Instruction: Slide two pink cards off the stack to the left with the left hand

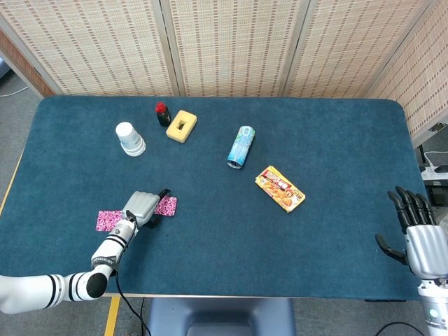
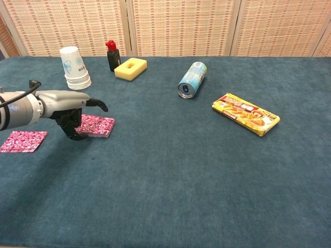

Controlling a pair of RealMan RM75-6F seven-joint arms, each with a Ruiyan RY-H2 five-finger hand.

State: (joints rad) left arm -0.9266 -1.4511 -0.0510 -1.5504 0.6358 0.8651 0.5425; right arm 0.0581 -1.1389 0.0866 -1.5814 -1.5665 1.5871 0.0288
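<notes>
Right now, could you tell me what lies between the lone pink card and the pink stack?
The left hand, its fingers on the stack, beside the lone card; the chest view shows it best.

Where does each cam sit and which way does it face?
Head view: high above the near edge, looking steeply down on the whole table; shows left hand and right hand.
Chest view: well above the table top, looking down at a slant across it toward the screen wall; only the left hand shows.
Shared: pink card stack, slid-off card.

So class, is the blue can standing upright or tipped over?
Tipped over: the blue can lies on its side on the table, its round end facing the chest camera.
</notes>
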